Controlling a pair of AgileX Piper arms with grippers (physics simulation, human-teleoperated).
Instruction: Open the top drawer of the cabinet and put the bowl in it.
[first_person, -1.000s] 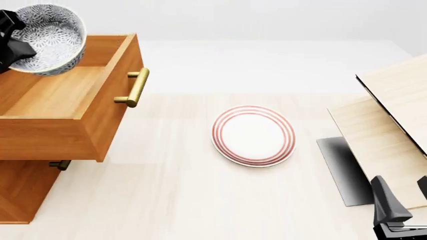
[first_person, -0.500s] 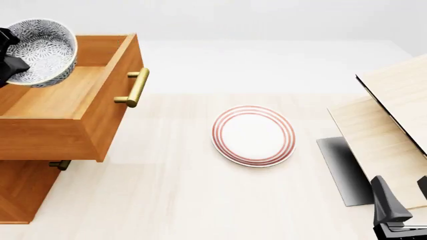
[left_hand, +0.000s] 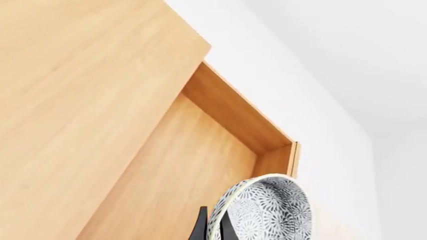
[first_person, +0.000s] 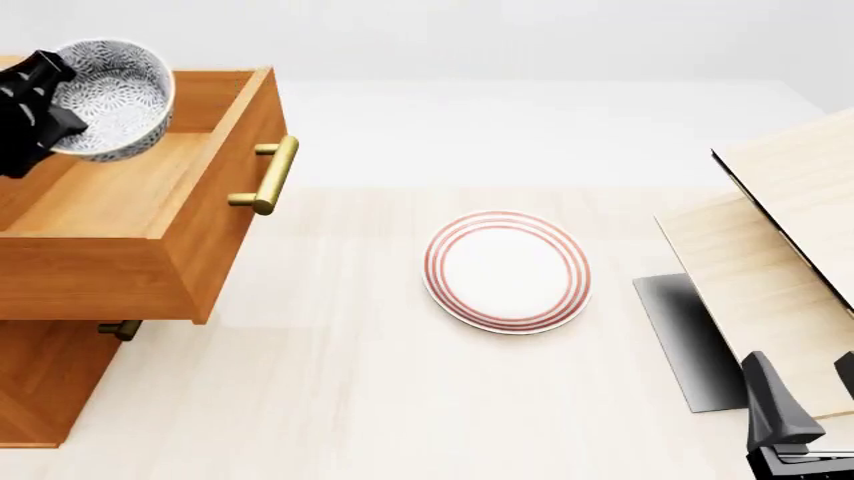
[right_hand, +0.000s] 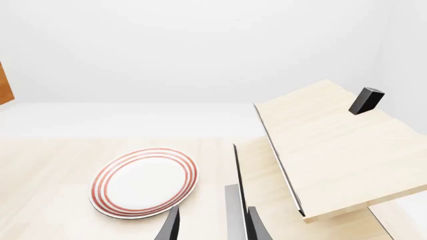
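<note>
From the front, the cabinet runs off the left edge, so only the top drawer and a sliver of a lower handle show. The left gripper is half cut off at the left edge. The right gripper is clipped at the bottom corner, its fingertips in view. The pale furniture runs past the right edge. In the left wrist view the bowl is cropped at the bottom.
</note>
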